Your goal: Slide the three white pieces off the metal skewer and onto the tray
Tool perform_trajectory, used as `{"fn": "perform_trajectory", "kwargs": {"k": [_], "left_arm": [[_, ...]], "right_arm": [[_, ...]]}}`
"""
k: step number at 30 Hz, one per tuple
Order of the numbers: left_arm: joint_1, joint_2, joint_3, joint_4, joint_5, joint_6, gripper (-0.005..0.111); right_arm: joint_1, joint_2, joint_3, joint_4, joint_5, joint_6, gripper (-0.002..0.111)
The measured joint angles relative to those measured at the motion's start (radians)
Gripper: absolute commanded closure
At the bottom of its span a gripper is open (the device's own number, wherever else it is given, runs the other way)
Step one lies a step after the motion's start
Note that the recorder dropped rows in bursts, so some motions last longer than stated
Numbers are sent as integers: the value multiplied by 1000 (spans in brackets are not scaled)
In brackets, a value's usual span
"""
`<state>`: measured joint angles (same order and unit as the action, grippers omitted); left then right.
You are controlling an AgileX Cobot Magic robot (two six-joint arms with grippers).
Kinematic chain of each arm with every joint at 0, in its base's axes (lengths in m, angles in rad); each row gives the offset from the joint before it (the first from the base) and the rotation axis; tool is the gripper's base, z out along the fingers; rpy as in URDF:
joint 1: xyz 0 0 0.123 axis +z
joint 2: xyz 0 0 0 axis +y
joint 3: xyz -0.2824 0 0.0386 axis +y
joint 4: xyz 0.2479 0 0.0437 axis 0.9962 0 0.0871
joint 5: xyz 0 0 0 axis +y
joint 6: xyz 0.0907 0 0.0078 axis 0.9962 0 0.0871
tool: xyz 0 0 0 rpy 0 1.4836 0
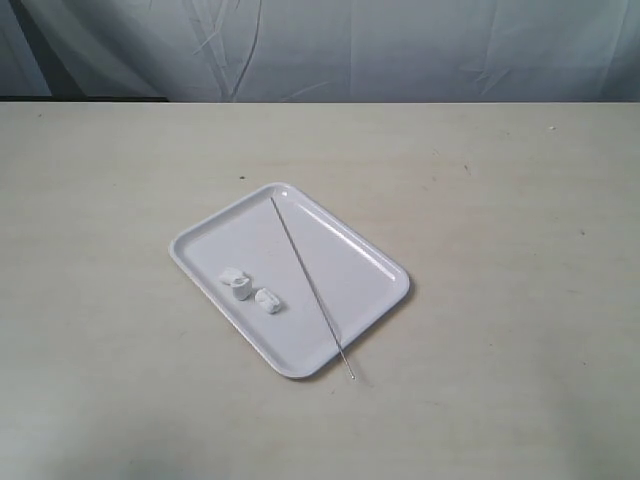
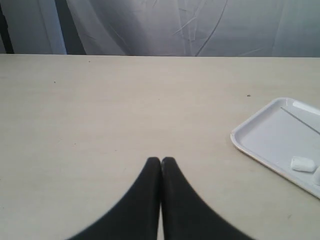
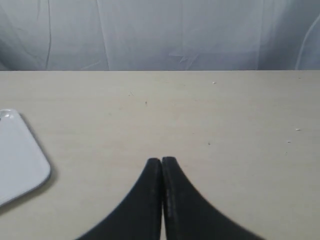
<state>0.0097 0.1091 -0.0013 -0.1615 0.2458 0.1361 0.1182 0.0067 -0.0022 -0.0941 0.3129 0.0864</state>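
ok, step: looks like the tail end of the task. skewer is bare and the pieces are loose on the tray, so as far as you can see nothing is left to slide.
metal skewer: lies flat on a diagonal across the tray. one end is at the far corner, the other tip pokes over the near rim onto the table. nothing threaded on it.
three white pieces: on the tray floor, left of the skewer and apart from it, close to the near left rim in the exterior view. one lump reads as two pieces touching, with a single one just beside it. can't cleanly count three at this resolution.
left gripper: fingers pressed together with nothing between them, over bare table. tray edge and one piece show off to the side.
right gripper: same, clenched on nothing over bare table. only a corner of the tray is in shot.
arms: neither shows in the exterior view, so both sit well clear of the tray.
next move: probably none beyond confirming the piece count. if you do go back in, open the jaws first and take the skewer at the overhanging tip.
risk: thin rod on a glossy tray will likely skid or roll if nudged. pieces look light.
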Motion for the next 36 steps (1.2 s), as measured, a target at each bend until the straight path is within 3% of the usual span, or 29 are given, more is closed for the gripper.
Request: {"fn": "perform_trajectory", "kwargs": {"k": [8, 25, 36], "left_arm": [[0, 0, 0, 0, 13, 4, 107], [0, -9, 0, 0, 17, 6, 107], [0, -104, 0, 2, 97, 10, 107]], "right_arm": [[-52, 0, 0, 4, 6, -8, 109], [-54, 0, 0, 75, 48, -63, 109], [-54, -2, 0, 78, 52, -68, 109]]}}
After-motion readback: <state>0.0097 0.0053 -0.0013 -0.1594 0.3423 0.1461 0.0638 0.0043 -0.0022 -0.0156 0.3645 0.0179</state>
